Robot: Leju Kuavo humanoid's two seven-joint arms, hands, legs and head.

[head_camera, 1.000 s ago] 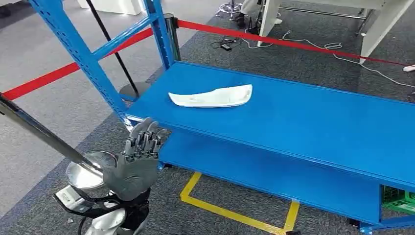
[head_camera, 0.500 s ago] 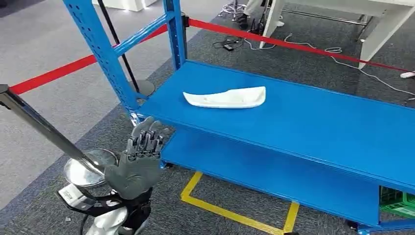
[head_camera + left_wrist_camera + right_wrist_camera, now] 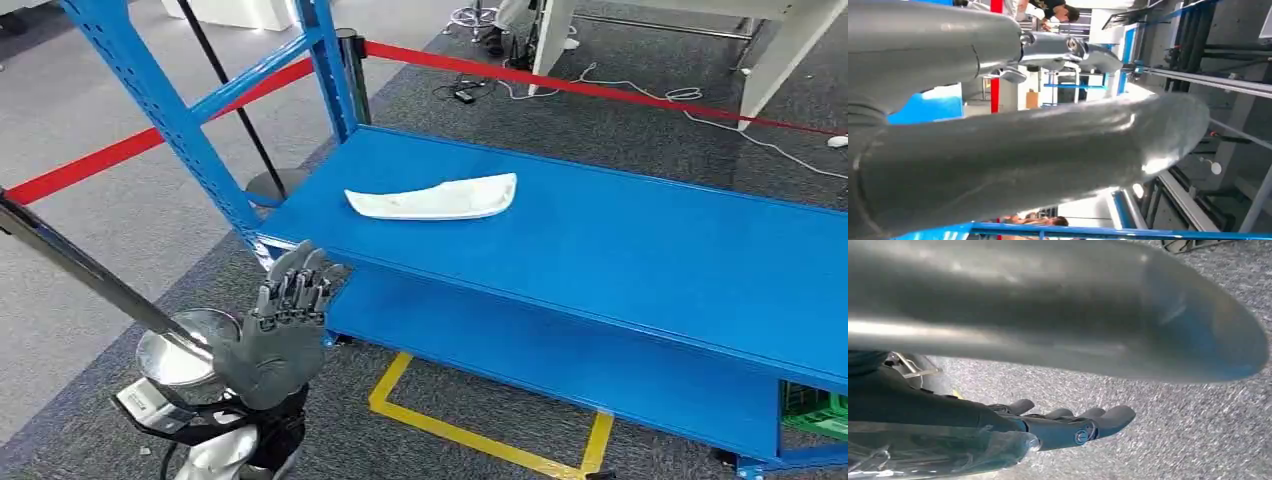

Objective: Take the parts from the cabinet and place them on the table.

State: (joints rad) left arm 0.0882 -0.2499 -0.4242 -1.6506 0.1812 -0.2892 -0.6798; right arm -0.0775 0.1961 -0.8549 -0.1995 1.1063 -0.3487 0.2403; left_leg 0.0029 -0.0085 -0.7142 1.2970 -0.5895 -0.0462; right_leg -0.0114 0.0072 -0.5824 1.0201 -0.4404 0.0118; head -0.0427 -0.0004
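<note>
The left hand (image 3: 278, 340) hovers empty, fingers (image 3: 293, 287) loosely spread, before the blue shelf (image 3: 620, 250). Reaching for the white part (image 3: 432, 198), it risks striking the upright post (image 3: 170, 125).

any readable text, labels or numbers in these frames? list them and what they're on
None readable.
White part on the blue shelf: no marking visible.
Blue upright: punched holes, no lettering.
Red barrier tape: plain, no print.
Yellow floor marking: an outline, no characters.
Left hand and right hand: no legible label; a small round fitting on the right hand is too small to read.
</note>
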